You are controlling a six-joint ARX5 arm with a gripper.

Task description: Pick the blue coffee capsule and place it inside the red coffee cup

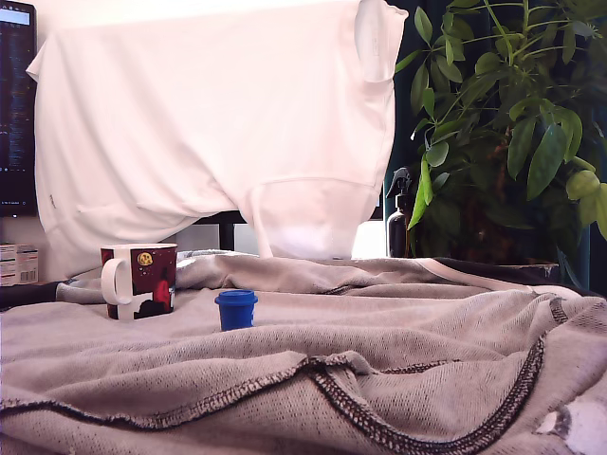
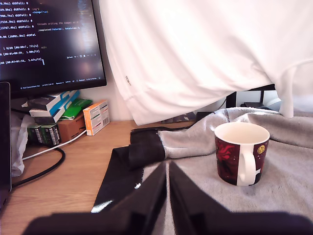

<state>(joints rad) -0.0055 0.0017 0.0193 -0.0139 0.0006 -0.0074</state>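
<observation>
- Capsule, the blue coffee capsule [image 1: 236,309], stands rim-up on grey cloth [image 1: 398,351].
- Red coffee cup [image 2: 241,152] stands upright, white inside.
- Gripper [image 2: 167,196] fingers almost meet, holding nothing.

A rumpled grey cloth [image 1: 398,351] with dark stitched edging covers my table [image 2: 73,181], whose bare wood shows in my wrist view. Behind it hangs a white garment [image 1: 218,123]. At three o'clock in the exterior view stands a leafy green plant [image 1: 512,123], a dark spray bottle [image 1: 400,223] beside it. A monitor [image 2: 49,39] showing text sits above stacked small boxes [image 2: 73,115] and black cables [image 2: 44,169].
</observation>
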